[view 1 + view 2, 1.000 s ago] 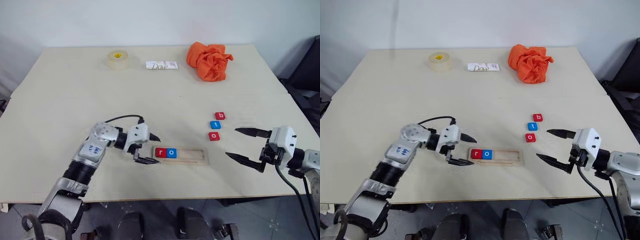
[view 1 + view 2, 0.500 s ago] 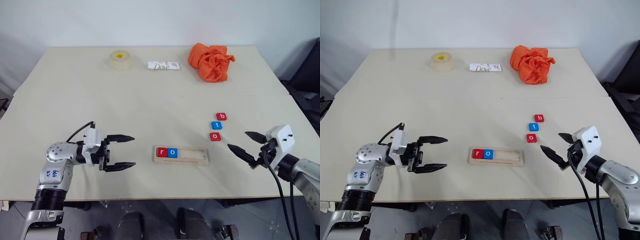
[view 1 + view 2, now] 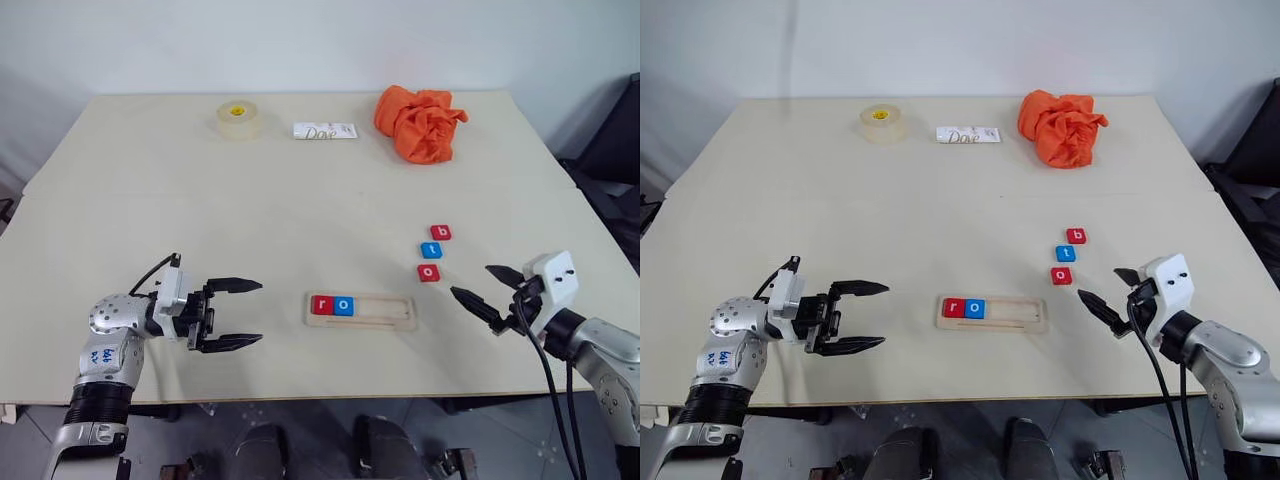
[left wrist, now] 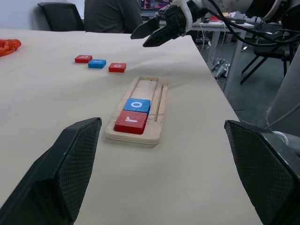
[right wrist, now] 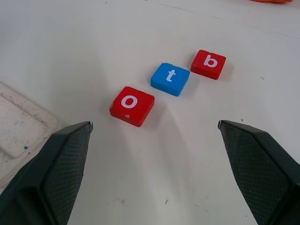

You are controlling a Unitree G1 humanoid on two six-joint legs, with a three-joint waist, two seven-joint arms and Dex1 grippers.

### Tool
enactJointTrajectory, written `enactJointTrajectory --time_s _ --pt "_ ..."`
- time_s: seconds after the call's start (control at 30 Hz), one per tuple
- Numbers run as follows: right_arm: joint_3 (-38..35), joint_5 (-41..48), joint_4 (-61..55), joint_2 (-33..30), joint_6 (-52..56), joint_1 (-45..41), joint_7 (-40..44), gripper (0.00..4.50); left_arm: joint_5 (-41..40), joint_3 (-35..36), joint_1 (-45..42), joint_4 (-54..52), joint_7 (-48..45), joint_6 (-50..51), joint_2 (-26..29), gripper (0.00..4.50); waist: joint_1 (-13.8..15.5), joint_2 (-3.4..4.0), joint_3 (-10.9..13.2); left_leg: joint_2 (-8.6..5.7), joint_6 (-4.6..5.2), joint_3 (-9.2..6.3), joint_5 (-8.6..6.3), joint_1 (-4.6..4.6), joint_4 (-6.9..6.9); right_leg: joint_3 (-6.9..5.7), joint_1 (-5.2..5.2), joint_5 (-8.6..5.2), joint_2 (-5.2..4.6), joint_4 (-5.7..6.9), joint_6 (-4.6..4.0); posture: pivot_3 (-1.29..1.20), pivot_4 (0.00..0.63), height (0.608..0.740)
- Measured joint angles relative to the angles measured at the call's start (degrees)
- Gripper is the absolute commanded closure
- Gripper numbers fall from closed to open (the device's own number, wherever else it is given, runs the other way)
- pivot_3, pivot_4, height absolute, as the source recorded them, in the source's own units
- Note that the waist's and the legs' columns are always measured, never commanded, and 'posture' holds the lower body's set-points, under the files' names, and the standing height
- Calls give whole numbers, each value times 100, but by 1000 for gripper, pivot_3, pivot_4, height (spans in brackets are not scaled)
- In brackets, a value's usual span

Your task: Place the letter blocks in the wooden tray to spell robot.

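The wooden tray (image 3: pixel 388 312) lies near the table's front edge. At its left end sit a red r block (image 3: pixel 322 305) and a blue o block (image 3: pixel 343 305). To the right and farther back, three loose blocks lie in a slanted row: red b (image 5: pixel 208 63), blue t (image 5: pixel 170 78) and red o (image 5: pixel 131 105). My left gripper (image 3: pixel 260 312) hovers open and empty, well left of the tray and pointing at it. Just right of the red o, my right gripper (image 3: pixel 470 281) is open and empty, aimed toward the loose blocks.
A tape roll (image 3: pixel 236 119), a white Dove wrapper (image 3: pixel 324 130) and a crumpled orange cloth (image 3: pixel 420 122) lie along the table's far side. A seated person (image 4: pixel 112 14) and a dark chair (image 4: pixel 61 14) show beyond the table's right end in the left wrist view.
My left gripper has drawn back leftward from the tray's left end, staying open. My right gripper has sunk a little and rolled, now pointing at the loose blocks. No block has moved.
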Motion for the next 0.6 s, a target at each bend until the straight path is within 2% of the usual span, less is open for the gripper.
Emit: enactJointTrajectory --time_s 0.17,0.6 --pt "52 -101 245 312 132 -458 -444 0 -21 1 3 -156 6 -18 -18 37 -34 0 0 1 0 3 1 2 1 2 -1 1 0 3 1 0 150 740" --pt "992 -907 1866 844 800 -3255 -1616 0 68 22 -30 -423 798 338 -62 37 -129 1 0 1 1 0 4 -5 -10 0 -9 -2 1 6 -4 0 150 740"
